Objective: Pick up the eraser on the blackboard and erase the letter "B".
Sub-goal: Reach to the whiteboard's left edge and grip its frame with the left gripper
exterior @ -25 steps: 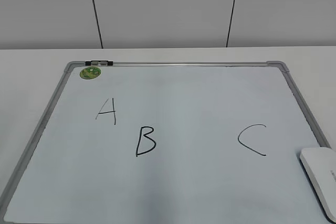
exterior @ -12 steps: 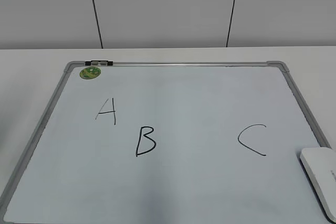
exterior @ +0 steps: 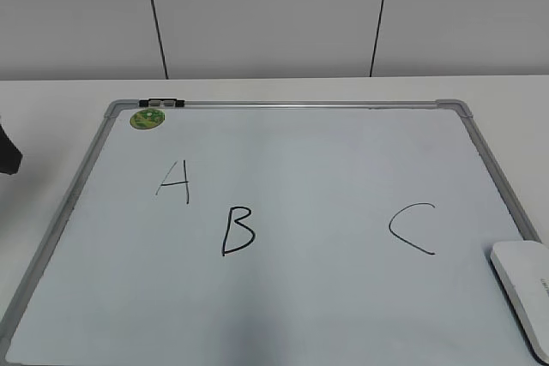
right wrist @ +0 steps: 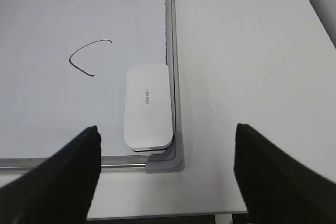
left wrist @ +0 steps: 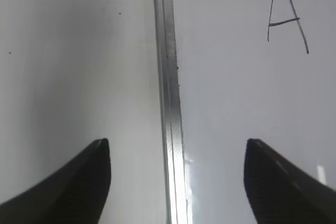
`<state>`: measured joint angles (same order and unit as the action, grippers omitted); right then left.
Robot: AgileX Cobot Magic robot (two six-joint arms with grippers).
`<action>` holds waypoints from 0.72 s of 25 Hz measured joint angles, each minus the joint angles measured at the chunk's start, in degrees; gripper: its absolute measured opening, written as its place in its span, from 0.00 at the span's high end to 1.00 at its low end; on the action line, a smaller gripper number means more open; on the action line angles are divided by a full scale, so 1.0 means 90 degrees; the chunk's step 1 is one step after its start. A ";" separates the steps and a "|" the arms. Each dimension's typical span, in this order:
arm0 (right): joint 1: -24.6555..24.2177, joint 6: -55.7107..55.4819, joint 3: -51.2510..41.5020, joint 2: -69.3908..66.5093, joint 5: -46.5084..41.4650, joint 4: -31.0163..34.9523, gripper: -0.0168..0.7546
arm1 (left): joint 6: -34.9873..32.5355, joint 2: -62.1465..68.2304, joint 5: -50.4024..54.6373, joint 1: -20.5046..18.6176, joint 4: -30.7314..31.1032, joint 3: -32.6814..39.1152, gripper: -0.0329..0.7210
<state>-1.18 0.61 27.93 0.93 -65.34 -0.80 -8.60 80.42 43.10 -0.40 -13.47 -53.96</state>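
Note:
The blackboard (exterior: 300,315) is a white board with a grey frame lying flat on the table. The letter "B" (exterior: 238,231) is black, left of centre. The white eraser (exterior: 525,289) lies in the board's near right corner; it also shows in the right wrist view (right wrist: 148,106) against the frame corner. My right gripper (right wrist: 167,150) is open and empty, hovering over that corner just short of the eraser. My left gripper (left wrist: 177,153) is open and empty, straddling the board's left frame rail (left wrist: 169,93). A dark part of the left arm (exterior: 7,153) shows at the left edge.
The thin letter "A" (exterior: 174,181) is left of the B and also shows in the left wrist view (left wrist: 286,18). The letter "C" (exterior: 412,229) is at the right, near the eraser. A round green magnet (exterior: 147,117) and a black clip (exterior: 163,103) sit at the far left corner.
A dark part of the left arm has come into the exterior view at the left edge. The board, letters and eraser have not moved.

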 joint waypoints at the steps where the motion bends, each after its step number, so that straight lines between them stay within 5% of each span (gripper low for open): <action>1: 0.0000 0.0000 0.0000 0.0000 0.0000 0.0000 0.22 | -0.0026 0.0235 -0.0012 0.0000 -0.0013 -0.0099 0.21; 18: 0.0000 0.0000 0.0000 0.0000 0.0000 0.0000 0.22 | -0.0063 0.2861 -0.0243 0.0000 -0.0152 -0.1269 0.32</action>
<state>-1.18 0.61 27.93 0.93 -65.34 -0.80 -9.17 106.16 40.91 -0.40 -14.84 -65.39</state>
